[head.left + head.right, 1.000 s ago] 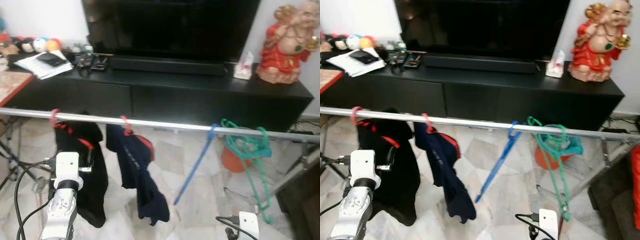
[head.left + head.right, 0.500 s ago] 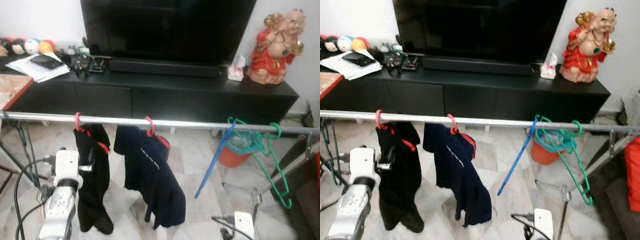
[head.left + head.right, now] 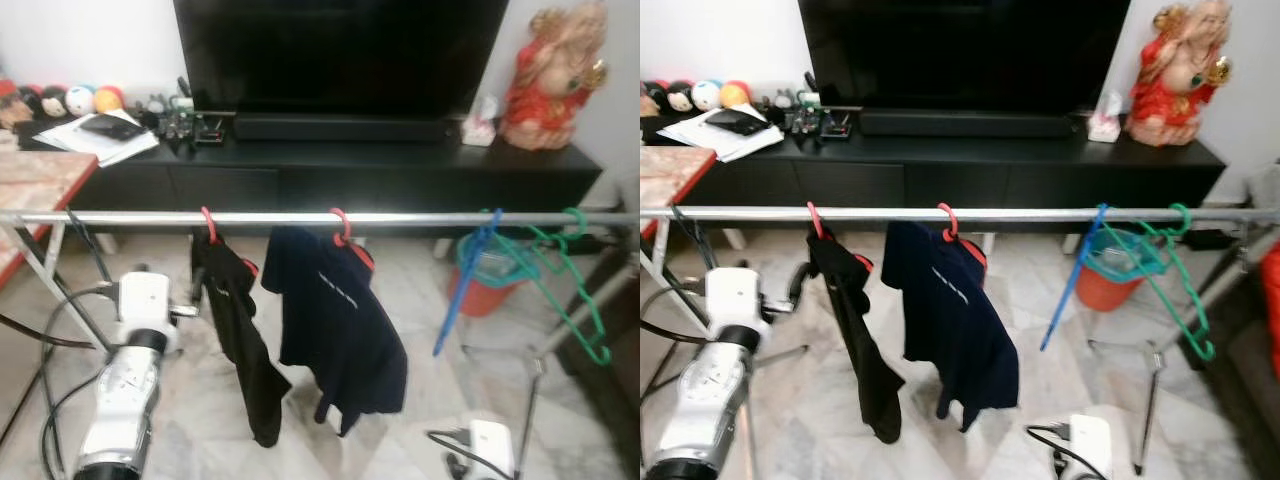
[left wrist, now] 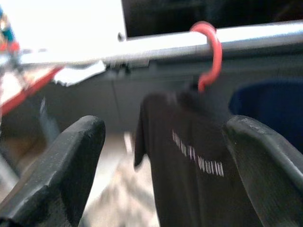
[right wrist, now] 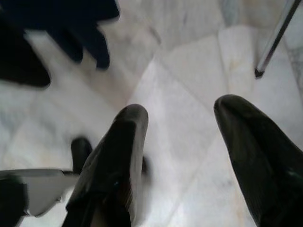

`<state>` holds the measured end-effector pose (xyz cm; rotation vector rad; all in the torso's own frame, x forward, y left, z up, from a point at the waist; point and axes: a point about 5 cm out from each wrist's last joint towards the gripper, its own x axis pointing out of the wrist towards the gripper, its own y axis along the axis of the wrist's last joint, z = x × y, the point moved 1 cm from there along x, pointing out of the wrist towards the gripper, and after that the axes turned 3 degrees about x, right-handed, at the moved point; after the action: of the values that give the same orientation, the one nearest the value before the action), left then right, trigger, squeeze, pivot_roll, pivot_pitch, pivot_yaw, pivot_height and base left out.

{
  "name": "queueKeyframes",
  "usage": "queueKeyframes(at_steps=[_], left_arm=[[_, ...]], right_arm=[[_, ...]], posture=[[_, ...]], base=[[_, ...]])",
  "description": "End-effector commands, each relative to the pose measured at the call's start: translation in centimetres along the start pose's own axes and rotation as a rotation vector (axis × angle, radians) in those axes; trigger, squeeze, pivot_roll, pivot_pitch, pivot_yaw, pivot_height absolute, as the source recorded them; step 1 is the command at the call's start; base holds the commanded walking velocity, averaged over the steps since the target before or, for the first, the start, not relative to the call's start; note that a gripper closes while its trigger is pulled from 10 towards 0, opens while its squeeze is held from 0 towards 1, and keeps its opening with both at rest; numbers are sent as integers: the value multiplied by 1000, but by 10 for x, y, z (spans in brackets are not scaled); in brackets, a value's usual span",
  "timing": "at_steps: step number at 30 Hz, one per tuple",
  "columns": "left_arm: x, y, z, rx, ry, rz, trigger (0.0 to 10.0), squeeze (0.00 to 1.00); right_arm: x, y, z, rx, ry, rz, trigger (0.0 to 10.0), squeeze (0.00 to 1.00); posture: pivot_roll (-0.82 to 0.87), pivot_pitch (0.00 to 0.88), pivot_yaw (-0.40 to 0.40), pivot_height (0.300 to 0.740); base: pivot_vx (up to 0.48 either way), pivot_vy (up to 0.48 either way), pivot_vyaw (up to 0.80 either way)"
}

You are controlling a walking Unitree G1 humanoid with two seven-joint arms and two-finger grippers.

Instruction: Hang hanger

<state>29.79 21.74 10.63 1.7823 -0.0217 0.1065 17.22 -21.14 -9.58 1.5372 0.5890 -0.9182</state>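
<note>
1. Over the last second my head camera has swung and levelled: the rail (image 3: 420, 217) ran at a slant across the frame a second ago and now runs flat across the middle. That is my own movement, not the rack's.
2. My left gripper (image 4: 161, 161) has risen and is still close beside the black shirt (image 3: 238, 335). Its fingers (image 4: 61, 161) are spread wide with nothing between them, and the left arm sits at the lower left of the head view.
3. I judge the hanging done: the red hanger (image 4: 209, 52) hooks over the rail at centre left, carrying the black shirt on its own.
4. The hook is thin red plastic, curled fully over the silver rail; the shirt hangs limp and narrow.
5. Just right of it, a second red hook holds the navy shirt (image 3: 340, 330).
6. My right gripper (image 5: 180, 161) points at the marble floor (image 5: 189, 71), fingers apart, empty.
</note>
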Motion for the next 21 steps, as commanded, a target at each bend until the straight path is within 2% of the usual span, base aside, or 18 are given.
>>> queueKeyframes(at_steps=[1,17,21], left_arm=[[1,7,8,-25,-25,12,10000,0],[0,3,11,-22,-15,-41,10000,0],[0,3,11,-29,-4,-46,10000,0]], right_arm=[[0,5,12,-1,-31,14,10000,0],[0,3,11,16,-37,14,10000,0],[-1,3,11,19,-41,14,10000,0]], posture=[[-78,0,-17,740],[-78,0,-10,740],[-79,0,-12,740]], base=[[0,0,0],[0,-299,0],[0,0,0]])
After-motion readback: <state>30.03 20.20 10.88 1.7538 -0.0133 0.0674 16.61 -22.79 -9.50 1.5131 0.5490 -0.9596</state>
